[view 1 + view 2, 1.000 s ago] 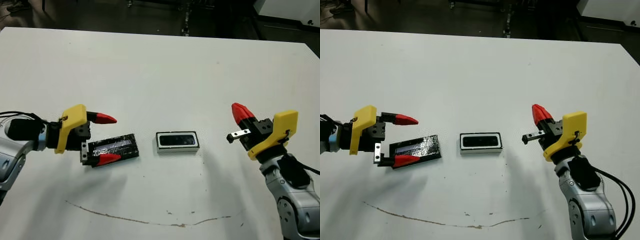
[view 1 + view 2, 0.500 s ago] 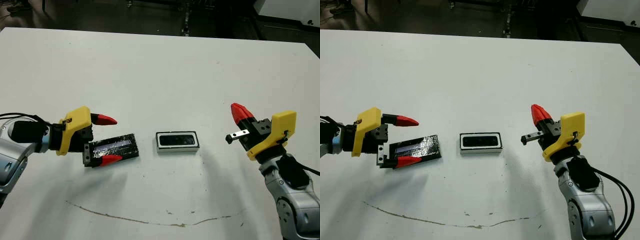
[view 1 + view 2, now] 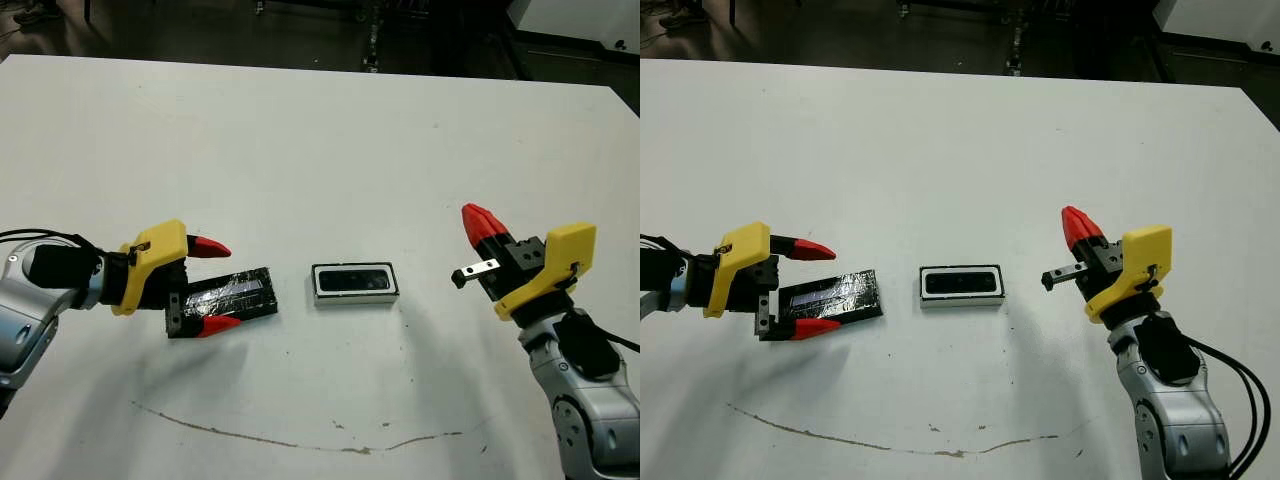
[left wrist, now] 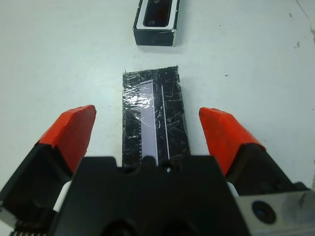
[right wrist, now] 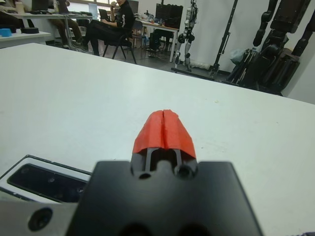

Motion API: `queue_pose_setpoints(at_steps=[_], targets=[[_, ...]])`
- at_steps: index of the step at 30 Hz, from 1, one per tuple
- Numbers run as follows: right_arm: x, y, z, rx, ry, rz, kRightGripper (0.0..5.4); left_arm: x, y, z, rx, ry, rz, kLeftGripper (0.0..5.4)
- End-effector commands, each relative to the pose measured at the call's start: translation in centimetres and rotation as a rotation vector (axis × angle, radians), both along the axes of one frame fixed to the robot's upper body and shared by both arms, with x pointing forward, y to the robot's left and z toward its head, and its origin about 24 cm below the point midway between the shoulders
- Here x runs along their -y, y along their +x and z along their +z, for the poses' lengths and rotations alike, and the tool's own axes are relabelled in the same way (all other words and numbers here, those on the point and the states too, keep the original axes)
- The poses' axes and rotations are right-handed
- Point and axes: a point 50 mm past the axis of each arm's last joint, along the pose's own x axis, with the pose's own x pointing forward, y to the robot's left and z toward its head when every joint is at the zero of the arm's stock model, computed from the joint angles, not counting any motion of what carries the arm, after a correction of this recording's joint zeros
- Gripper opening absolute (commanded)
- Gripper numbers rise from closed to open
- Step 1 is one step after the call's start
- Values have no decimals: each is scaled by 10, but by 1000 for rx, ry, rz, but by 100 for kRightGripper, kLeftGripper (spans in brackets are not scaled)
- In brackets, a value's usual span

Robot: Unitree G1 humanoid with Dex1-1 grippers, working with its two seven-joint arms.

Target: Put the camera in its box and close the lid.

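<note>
Left eye view first: the white table (image 3: 320, 130), matte with a thin brown scuff line near its front edge, carries everything. Since a second ago the left gripper (image 3: 212, 287) has sunk lower around the lid (image 3: 228, 295), fingers spread wide either side of it without touching (a grasp looks imminent). The lid is a flat glossy black rectangle, scratched, with a pale strip. Just right of it sits the box (image 3: 355, 283), white-lined, black-rimmed, the slim black camera (image 3: 354, 279) already inside. Right gripper (image 3: 480, 222) hovers well right, red fingers pressed together, empty.
</note>
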Motion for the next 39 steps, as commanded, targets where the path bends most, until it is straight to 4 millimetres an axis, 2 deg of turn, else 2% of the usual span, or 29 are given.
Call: queue_pose_setpoints(at_steps=[1, 23, 33, 39], targets=[[2, -2, -3, -10, 1, -6, 1, -4, -1, -8, -29, 29, 26, 540], [1, -2, -2, -11, -4, -7, 1, -12, 5, -17, -107, 109, -44, 540], [1, -2, -3, -13, -1, -4, 1, -15, 8, -17, -80, 214, -107, 540], [0, -3, -2, -13, -8, -15, 0, -18, 8, -19, -70, 223, -115, 466]])
